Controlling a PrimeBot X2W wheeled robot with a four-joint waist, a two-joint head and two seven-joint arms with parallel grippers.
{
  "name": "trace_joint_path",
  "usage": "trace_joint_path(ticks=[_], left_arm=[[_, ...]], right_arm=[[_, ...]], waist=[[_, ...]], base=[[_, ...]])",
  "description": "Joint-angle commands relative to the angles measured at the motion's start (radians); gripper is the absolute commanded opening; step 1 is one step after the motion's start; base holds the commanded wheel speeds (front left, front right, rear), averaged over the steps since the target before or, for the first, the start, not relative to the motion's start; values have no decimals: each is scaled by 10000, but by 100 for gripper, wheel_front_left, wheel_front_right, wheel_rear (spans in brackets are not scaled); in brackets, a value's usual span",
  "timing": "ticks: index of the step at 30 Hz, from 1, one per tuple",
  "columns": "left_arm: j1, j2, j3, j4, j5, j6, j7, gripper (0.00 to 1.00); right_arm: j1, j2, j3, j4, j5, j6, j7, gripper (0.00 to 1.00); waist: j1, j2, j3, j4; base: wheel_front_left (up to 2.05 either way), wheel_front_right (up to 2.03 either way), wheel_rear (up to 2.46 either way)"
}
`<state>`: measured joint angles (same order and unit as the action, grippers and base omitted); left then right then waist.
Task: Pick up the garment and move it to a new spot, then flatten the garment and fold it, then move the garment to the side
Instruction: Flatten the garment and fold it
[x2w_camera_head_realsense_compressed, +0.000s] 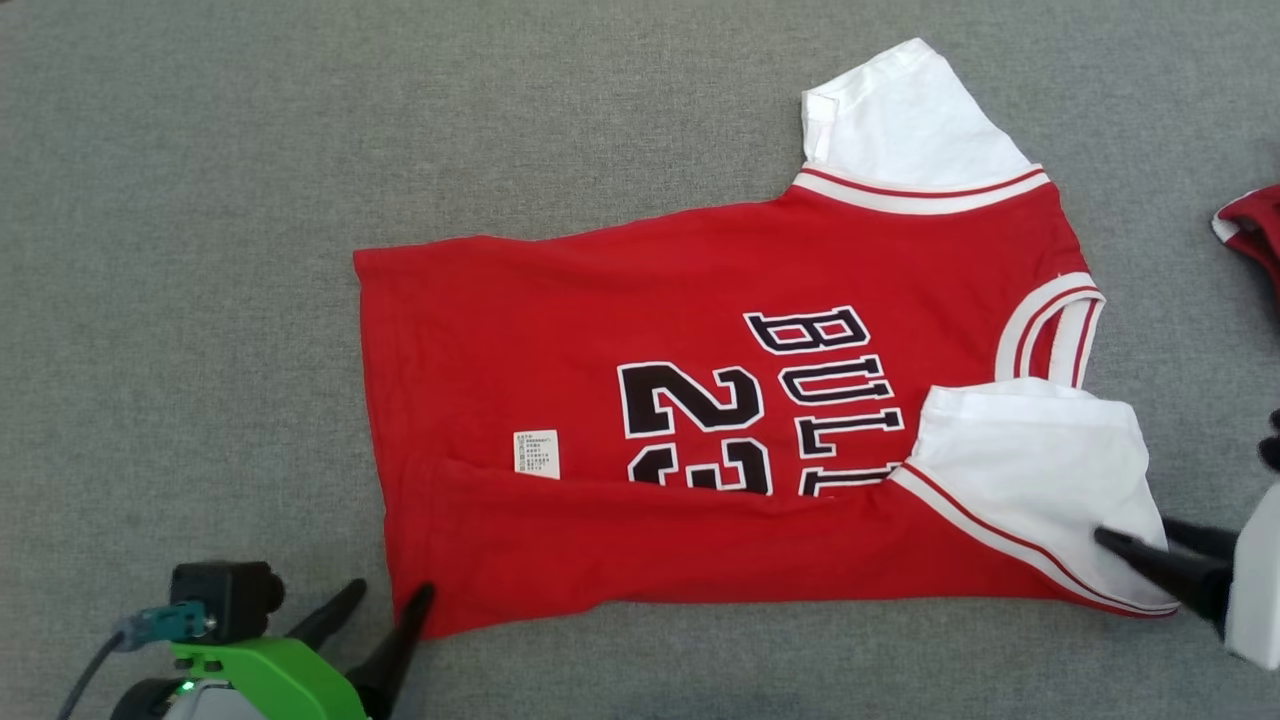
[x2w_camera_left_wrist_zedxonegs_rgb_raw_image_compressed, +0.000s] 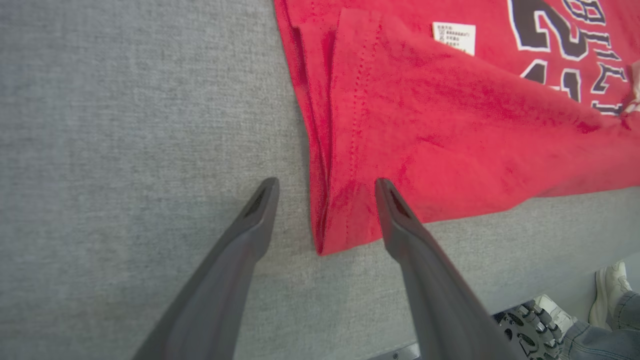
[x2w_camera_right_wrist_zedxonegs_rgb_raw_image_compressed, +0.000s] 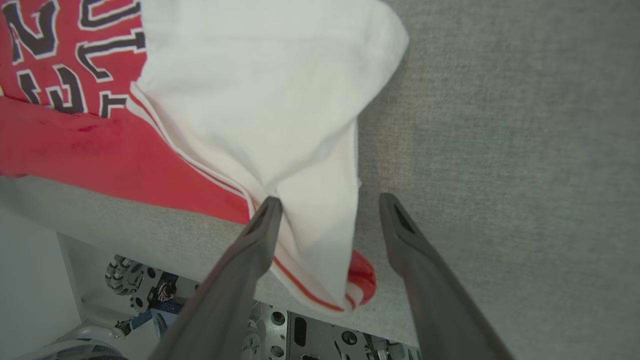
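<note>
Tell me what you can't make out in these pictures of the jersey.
- Head view: print on the white label is too small to read.
- Head view: the jersey, folded over, covers the lower part of its number.
- Head view: the red cloth is cut off by the right edge.

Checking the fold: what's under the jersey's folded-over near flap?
The jersey front: the flap hides the bottoms of the 23 and lettering. The white label sits uncovered at its edge.
</note>
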<state>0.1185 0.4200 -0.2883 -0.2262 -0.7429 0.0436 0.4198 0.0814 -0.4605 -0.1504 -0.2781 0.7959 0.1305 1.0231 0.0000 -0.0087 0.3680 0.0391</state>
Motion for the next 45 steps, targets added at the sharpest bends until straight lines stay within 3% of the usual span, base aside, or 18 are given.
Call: trace_joint_path(ticks=[1,6,12,22,27,32,45], left_arm=[[-85,221,145,-111,103,42,87,100],[-843,1083,958,-625,462,267,178,100],[-3469,1409,841,-107,594,-39,995,100],[-7660,364,-154,2309,478,-745,1883,100],[-8181,-102,-876,3527,287,-1152,2397,100],[-8260,-40,-1184,3950,204,-1320,2763,100],[-7810,117,-1466,3255,-655,-1589,3272,100]], right_arm=[[-334,-153,-226,-244,-21,3,123,100],[-2433,-222,-794,-748,-147,3,55,100],[-5777,-202,491,335,-1286,3,2,100],[-10420,421,2118,3670,-3351,3,-1217,100],[-11249,833,2650,5239,-3781,3,-1791,100],[-11533,796,3080,6074,-3843,3,-2087,100],[-11796,664,2949,6896,-3749,-6,-1807,100]], waist=[[0,87,98,-51],[0,87,822,-285],[0,87,1895,-132],[0,87,3389,622],[0,87,3381,852],[0,87,3425,998],[0,87,3373,1066]], base=[[0,0,0],[0,0,0],[0,0,0],[0,0,0],[0,0,0],[0,0,0],[0,0,0]])
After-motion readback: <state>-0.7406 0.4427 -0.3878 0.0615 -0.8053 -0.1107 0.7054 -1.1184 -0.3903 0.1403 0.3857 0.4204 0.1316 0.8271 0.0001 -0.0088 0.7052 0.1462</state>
